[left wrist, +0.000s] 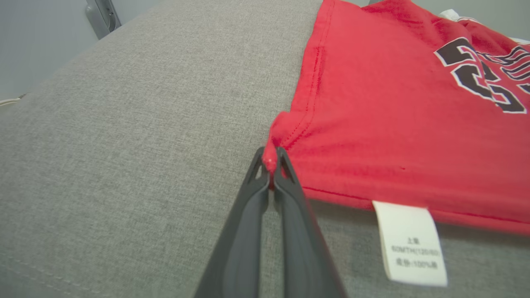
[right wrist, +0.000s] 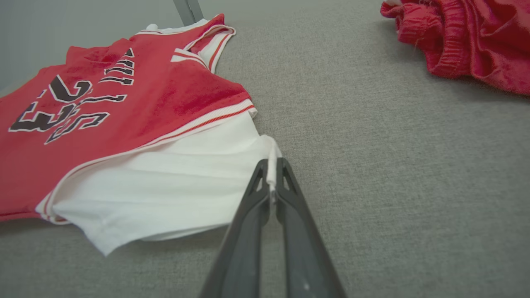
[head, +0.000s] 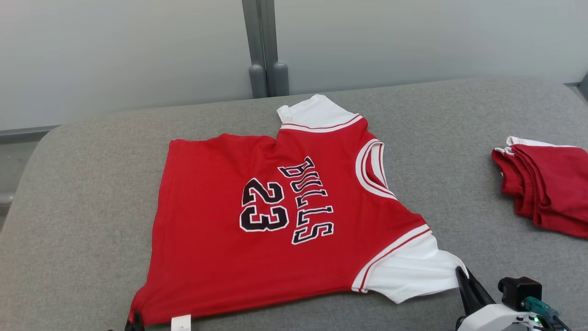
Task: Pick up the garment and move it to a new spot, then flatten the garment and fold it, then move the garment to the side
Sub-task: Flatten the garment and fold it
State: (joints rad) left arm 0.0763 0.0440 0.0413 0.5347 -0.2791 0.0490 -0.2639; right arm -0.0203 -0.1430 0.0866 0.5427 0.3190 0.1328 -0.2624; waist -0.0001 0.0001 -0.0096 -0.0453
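Midway across the grey cushion (head: 92, 207): red jersey (head: 275, 220), spread flat, print up.
Left gripper (left wrist: 270, 159): clamped on the near hem corner.
Right gripper (right wrist: 271, 169): pinching the near white sleeve tip.
Handling: light, soft, limp; likely sags between grips; corners and seams suit holding best.
Count: one jersey, one care label (left wrist: 414, 244), one red pile (head: 546, 184) by the right edge, two grippers.

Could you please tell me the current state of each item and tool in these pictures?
jersey: spread open, unfolded, print up.
left tool: shut on the jersey's hem corner.
right tool: shut on its white sleeve edge.
red garment pile: loosely folded, lying apart from the jersey.
care label: sticking out from the hem.
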